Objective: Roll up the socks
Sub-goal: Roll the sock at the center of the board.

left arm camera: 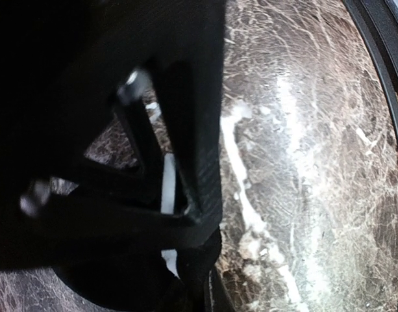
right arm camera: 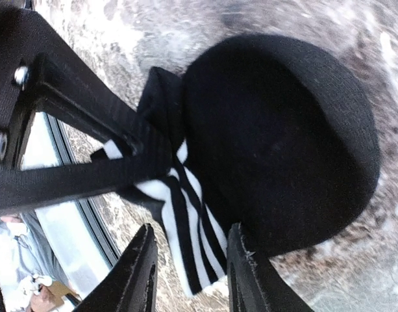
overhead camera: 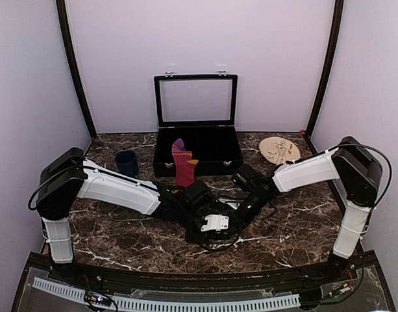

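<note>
Marble, dark brown shot through with white veins, that's the surface [overhead camera: 296, 227], boxed in by pale lilac walls [overhead camera: 199, 39] with black posts [overhead camera: 74, 71] running up the corners. At the back, in the middle, a black case [overhead camera: 215, 167] stands with its glass lid [overhead camera: 196, 101] propped upright. The maroon sock [overhead camera: 182, 166] hangs over the case's front wall, purple bands and orange heel showing, its lower end down on the marble. A dark blue cup [overhead camera: 126, 162] sits just left of the case, and a round wooden plate [overhead camera: 279, 150] lies off to its right near the wall.

Both arms reach in and meet low over the middle of the surface, in front of the case. Seen from the right wrist, the black sock [right arm camera: 276, 143] is a plump round bundle lying on the marble, its white-striped cuff trailing out to one side. The left gripper [right arm camera: 147, 153] is clenched tight on that cuff, with striped fabric bunched in its tips. The right gripper [right arm camera: 189, 276] is released — its fingers [right arm camera: 143, 273] stand apart on either side of the stripes, with a sliver of space on each side. The left wrist view is mostly dark and blurred: black fingers, a thin white strip between them, and veined marble beside.
</note>
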`<action>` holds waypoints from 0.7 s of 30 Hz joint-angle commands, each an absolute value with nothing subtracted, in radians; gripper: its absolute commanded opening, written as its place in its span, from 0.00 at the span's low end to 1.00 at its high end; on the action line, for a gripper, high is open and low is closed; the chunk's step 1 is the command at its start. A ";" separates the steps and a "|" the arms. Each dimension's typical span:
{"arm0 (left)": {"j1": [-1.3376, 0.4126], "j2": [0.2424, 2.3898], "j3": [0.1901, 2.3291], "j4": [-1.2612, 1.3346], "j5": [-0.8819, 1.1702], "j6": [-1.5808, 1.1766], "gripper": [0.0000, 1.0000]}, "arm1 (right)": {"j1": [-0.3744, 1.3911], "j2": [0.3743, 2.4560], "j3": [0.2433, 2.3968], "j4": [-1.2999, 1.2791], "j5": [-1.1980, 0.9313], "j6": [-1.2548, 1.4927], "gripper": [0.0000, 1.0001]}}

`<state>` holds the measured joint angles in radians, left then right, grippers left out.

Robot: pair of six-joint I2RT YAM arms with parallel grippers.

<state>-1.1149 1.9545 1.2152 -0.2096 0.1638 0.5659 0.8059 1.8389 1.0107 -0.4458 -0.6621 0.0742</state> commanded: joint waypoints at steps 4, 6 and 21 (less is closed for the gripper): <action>-1.086 1.929 1.137 -0.224 0.143 0.473 0.00 | 0.769 1.807 0.970 -0.415 -0.639 0.118 0.36; -1.085 1.927 1.133 -0.222 0.142 0.467 0.00 | 0.762 1.799 0.964 -0.405 -0.642 0.125 0.36; -1.044 1.931 1.152 -0.269 0.247 0.450 0.00 | 0.711 1.703 0.900 -0.304 -0.599 0.201 0.37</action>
<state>-1.0607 1.9350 1.1625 -0.1551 0.2188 0.4641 0.7208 1.7443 0.9142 -0.3557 -0.6338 0.1715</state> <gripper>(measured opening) 0.036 0.373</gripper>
